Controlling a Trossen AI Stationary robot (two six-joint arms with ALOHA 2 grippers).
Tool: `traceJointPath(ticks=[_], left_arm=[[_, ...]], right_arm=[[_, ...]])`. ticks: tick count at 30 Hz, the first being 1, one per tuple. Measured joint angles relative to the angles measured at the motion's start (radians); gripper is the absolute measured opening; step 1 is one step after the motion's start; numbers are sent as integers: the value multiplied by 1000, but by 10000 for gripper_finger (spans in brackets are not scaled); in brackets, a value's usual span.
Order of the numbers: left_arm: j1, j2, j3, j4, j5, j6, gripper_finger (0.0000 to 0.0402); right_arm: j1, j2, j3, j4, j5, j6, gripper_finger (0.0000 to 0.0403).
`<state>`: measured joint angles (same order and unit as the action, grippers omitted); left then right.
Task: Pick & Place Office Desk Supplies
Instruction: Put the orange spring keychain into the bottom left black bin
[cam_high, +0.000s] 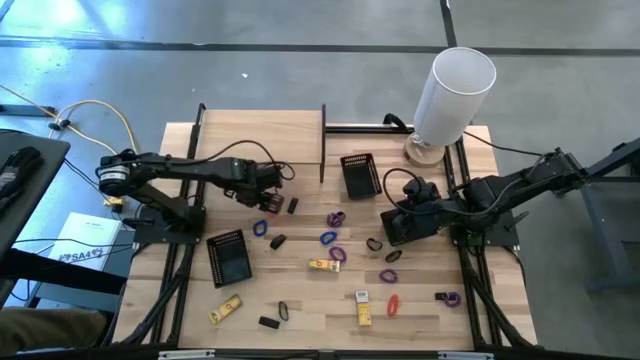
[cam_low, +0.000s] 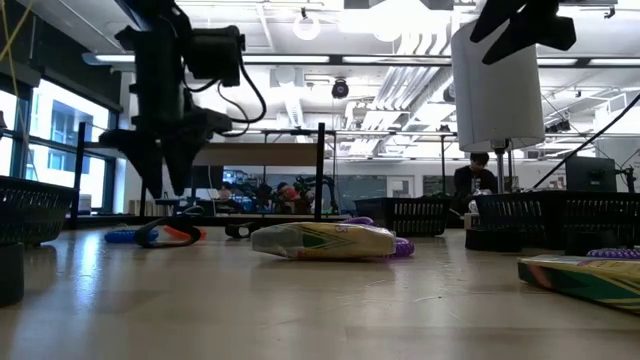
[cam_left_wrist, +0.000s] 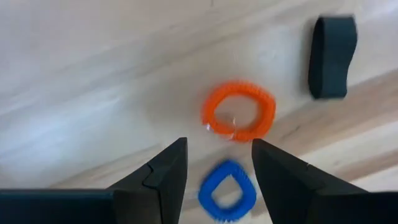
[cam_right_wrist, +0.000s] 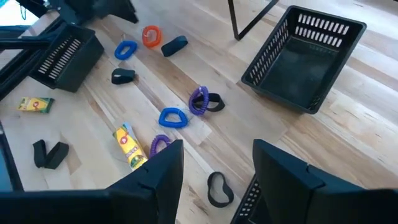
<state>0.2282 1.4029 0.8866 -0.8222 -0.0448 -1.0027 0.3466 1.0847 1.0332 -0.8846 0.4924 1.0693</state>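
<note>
Fingers (cam_left_wrist: 217, 177) of the left gripper stand open above flat-lying orange loop (cam_left_wrist: 239, 111) and blue loop (cam_left_wrist: 227, 191).

We see bright ceiling lamps (cam_low: 400, 15) glaring at twelve o'clock. The table (cam_low: 300, 310) foreground blurs; shadows stay soft.

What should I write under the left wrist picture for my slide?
Left gripper open above a blue loop, beside an orange loop and black band.
</note>
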Motion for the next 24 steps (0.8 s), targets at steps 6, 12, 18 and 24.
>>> traceJointPath(ticks=[6, 12, 18, 24], left_arm=[[1, 0, -43, 61, -2, 0, 173], [-6, 0, -75, 107, -29, -19, 173], [-7, 4, -75, 182, -68, -17, 173], [-12, 66, -75, 195, -49, -24, 173]], right_arm=[[0, 0, 0, 59, -1, -5, 181], [0, 0, 0, 68, -1, -27, 181], [0, 0, 0, 67, -1, -40, 181], [0, 0, 0, 67, -1, -54, 181]])
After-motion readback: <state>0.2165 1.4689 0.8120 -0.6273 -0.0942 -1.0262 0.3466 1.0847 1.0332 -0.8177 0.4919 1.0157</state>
